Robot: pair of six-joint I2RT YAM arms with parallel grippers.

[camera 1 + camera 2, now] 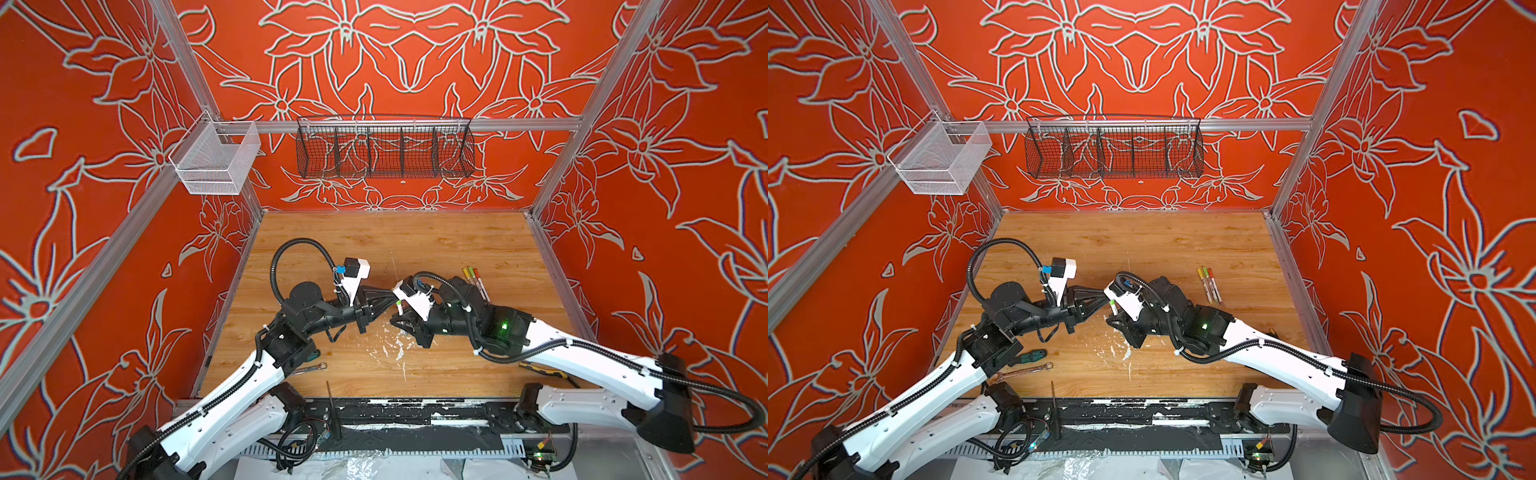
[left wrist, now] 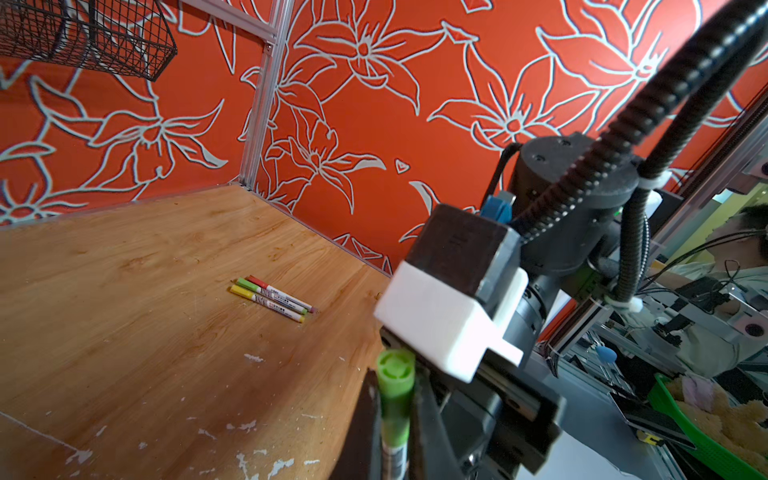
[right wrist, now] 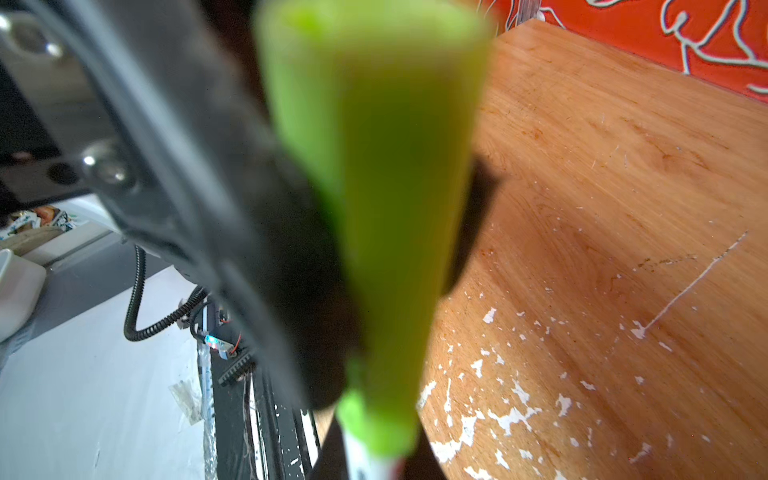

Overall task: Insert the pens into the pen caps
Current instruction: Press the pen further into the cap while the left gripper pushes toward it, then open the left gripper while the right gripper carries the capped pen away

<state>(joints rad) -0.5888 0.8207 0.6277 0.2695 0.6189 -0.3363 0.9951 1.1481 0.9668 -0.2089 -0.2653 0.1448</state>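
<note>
Three capped pens sit on the bench off right, the green pen is mid-air in my clenched right hand, left hand clenched on its green cap, so I'd push dead straight till it seats.

A green screwdriver and a wrench lie near left on the counter. A black basket hangs far.

Clamped on a green-capped pen
Beyond, three capped pens side by side on the wooden table, near the floral wall.
</note>
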